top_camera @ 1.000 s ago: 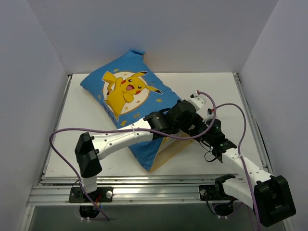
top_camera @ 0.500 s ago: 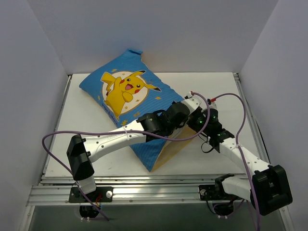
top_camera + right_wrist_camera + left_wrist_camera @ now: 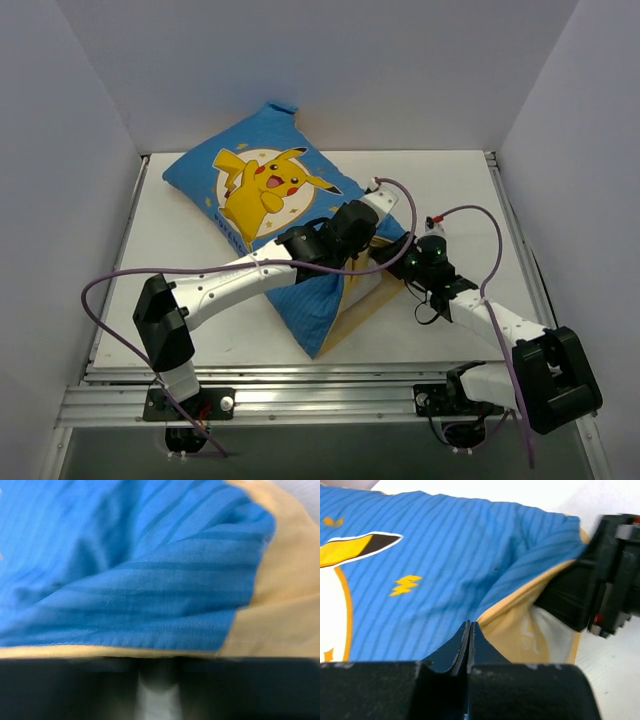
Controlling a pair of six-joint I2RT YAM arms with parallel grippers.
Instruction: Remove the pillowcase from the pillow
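The blue pillowcase (image 3: 270,190) with the yellow cartoon print lies diagonally across the table, its open yellow-lined end toward me. My left gripper (image 3: 368,212) (image 3: 469,626) is shut on the upper edge of that opening, where blue fabric (image 3: 420,555) meets the yellow lining. The white pillow (image 3: 552,635) shows inside the mouth. My right gripper (image 3: 395,264) (image 3: 560,600) reaches into the opening under the lifted edge. In the right wrist view the pillowcase (image 3: 125,555) hem lies across the fingers, and my right gripper (image 3: 157,680) is closing with a strip of white pillow (image 3: 157,700) between them.
The white table (image 3: 450,190) is boxed in by grey walls on the left, back and right. An aluminium rail (image 3: 300,400) runs along the near edge by the arm bases. Purple cables loop off both arms.
My left arm has pulled left with the pillowcase edge. My right gripper has moved left into the opening and gone from open to nearly shut.
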